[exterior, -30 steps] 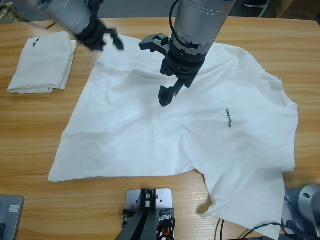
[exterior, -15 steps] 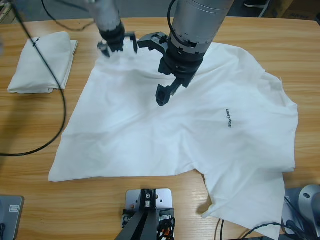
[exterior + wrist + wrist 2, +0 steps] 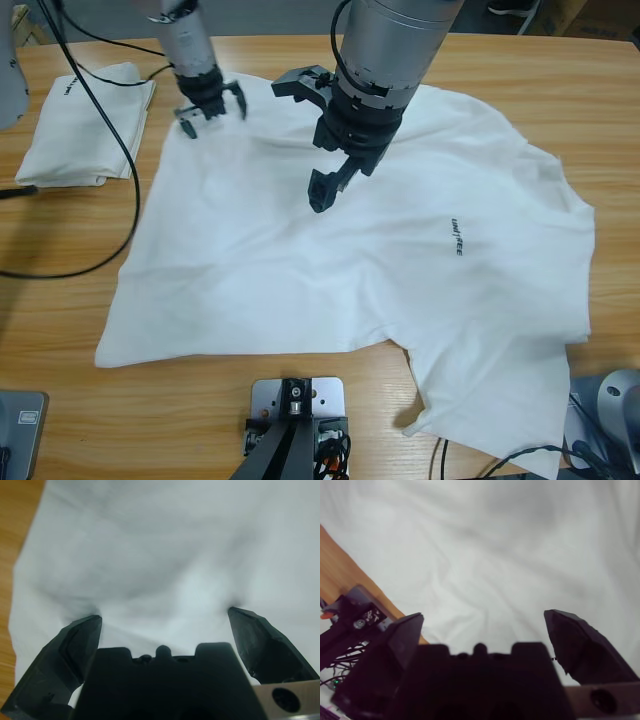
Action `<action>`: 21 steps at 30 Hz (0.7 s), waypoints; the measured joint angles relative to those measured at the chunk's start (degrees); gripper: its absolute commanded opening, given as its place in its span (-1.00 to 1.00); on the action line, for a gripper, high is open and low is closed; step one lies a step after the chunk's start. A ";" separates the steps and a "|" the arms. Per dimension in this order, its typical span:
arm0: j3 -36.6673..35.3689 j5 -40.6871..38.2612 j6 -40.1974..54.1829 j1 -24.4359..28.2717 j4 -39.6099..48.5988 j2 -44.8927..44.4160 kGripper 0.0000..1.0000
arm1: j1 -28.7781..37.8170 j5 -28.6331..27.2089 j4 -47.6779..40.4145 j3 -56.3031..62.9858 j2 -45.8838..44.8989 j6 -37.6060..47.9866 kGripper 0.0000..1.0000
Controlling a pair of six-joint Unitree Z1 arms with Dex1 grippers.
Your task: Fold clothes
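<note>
A white T-shirt (image 3: 400, 270) lies spread flat across most of the table, its small black lettering (image 3: 457, 238) right of centre. My left gripper (image 3: 213, 115) is open at the shirt's upper left edge; in the left wrist view both tips of the left gripper (image 3: 162, 617) rest on the cloth (image 3: 165, 545), with wood just left of them. My right gripper (image 3: 310, 138) hangs wide open above the shirt's upper middle. In the right wrist view the right gripper (image 3: 482, 617) holds nothing and looks over white cloth (image 3: 510, 545).
A second white T-shirt (image 3: 80, 125) lies folded at the table's far left. A black cable (image 3: 130, 190) loops over the wood between it and the spread shirt. Bare table (image 3: 60, 330) shows at the left and along the front edge.
The left gripper moved from the shirt's top edge slightly down onto its upper left part. The right gripper drifted slightly left and lower.
</note>
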 measured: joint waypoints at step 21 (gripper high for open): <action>0.53 0.48 -7.41 -0.16 0.05 -5.49 1.00 | 1.48 -2.58 -3.33 5.50 -3.66 2.79 1.00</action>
